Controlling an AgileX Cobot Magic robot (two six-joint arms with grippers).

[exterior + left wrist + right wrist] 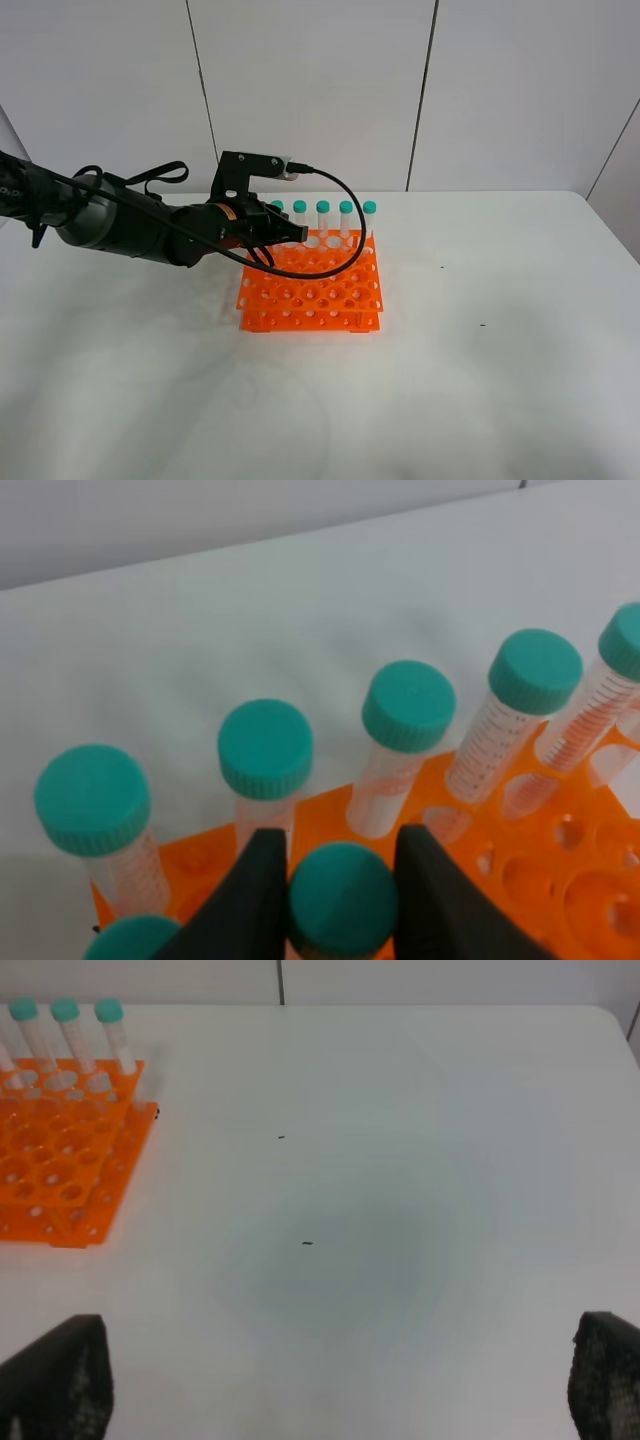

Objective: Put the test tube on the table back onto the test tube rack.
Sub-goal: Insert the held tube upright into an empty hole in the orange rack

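The orange test tube rack (312, 290) stands on the white table (480, 380) with several teal-capped tubes (346, 218) upright in its back row. My left gripper (288, 236) reaches over the rack's back left part. In the left wrist view its black fingers (253, 892) close on the teal cap of the test tube (343, 900), held upright just in front of the back row (408, 708), over the rack (560, 860). I cannot tell how deep the tube sits in a hole. My right gripper (340, 1370) is open and empty above bare table.
The left arm and its black cable (345, 215) arch over the rack's left and back side. Two small dark specks (482, 324) lie on the table right of the rack. The rack (60, 1155) shows far off in the right wrist view. A white panelled wall stands behind.
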